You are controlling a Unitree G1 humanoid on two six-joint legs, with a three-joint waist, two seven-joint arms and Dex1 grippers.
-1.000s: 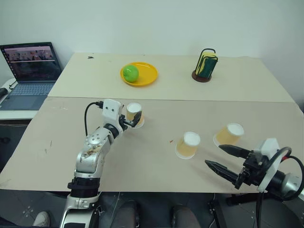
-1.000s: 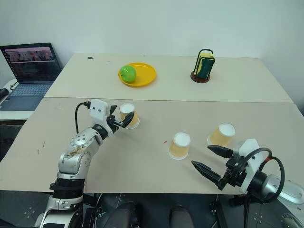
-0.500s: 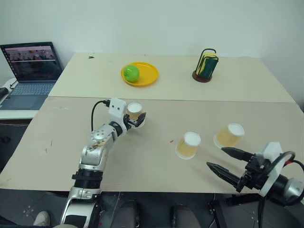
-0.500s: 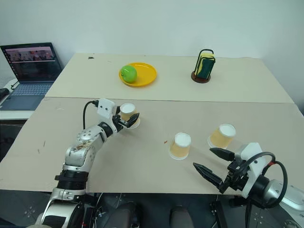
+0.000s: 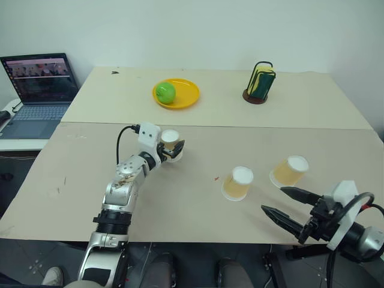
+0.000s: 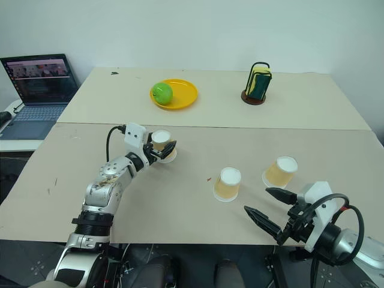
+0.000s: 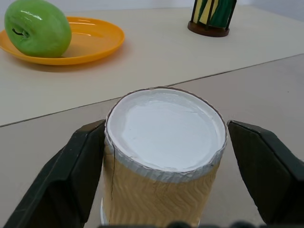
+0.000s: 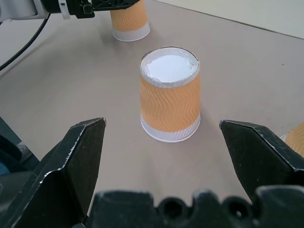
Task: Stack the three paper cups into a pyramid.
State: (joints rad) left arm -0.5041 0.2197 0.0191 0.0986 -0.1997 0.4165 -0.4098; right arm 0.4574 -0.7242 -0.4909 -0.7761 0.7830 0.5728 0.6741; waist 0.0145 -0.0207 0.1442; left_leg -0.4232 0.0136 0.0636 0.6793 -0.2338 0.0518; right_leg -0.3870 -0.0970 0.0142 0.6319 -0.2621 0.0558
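A yellow plate (image 5: 180, 101) near the table's (image 5: 198, 204) far edge holds a green apple (image 5: 165, 92). Three upside-down paper cups sit apart: the left gripper (image 7: 166, 156) is wide open around one cup (image 7: 164, 156), one finger touching; the middle cup (image 5: 237, 183) and right cup (image 5: 289, 170) lie beyond the wide-open right gripper (image 5: 287, 208). A rack (image 5: 260, 83) holds sponges, hard to make out.

Bright, even light from overhead — shadows stay faint on the tabletop (image 5: 180, 198); a soft glare sits on the apple (image 7: 38, 27), its background slightly blurred.
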